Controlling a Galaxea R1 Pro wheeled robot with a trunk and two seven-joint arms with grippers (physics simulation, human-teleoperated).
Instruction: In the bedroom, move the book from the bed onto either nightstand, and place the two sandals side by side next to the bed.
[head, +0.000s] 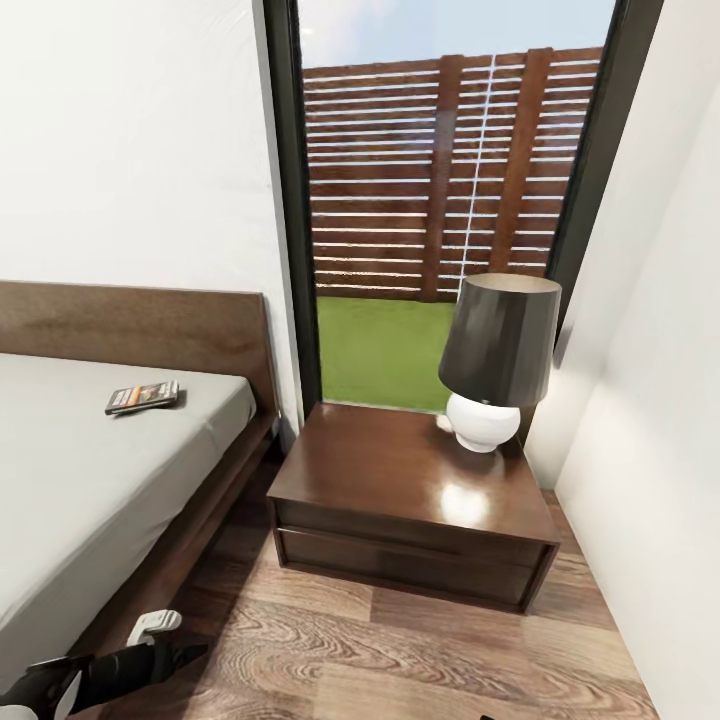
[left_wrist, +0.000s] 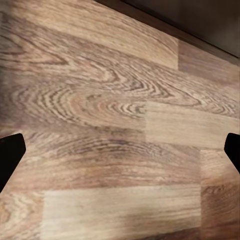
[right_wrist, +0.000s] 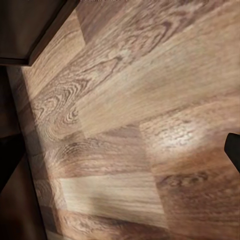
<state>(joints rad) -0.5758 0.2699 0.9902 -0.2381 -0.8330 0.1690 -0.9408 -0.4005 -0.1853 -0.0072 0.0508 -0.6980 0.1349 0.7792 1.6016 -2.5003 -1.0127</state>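
Book (head: 142, 397) lies on bed (head: 90, 470) near headboard, left of nightstand (head: 410, 490), so not moved yet. Sandals also left to do. Left gripper (left_wrist: 120, 150) and right gripper (right_wrist: 120, 150) fingers spread wide, empty, over floor (head: 400, 650).

book (head: 142, 397) on bed (head: 90, 480), nightstand (head: 400, 480) right of bed, lamp (head: 495, 360) on nightstand

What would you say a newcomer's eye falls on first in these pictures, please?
Probably the lamp with its dark shade and white base, standing on the back right corner of the glossy nightstand before the tall window. Next, the book lying on the grey mattress of the bed, near the headboard.
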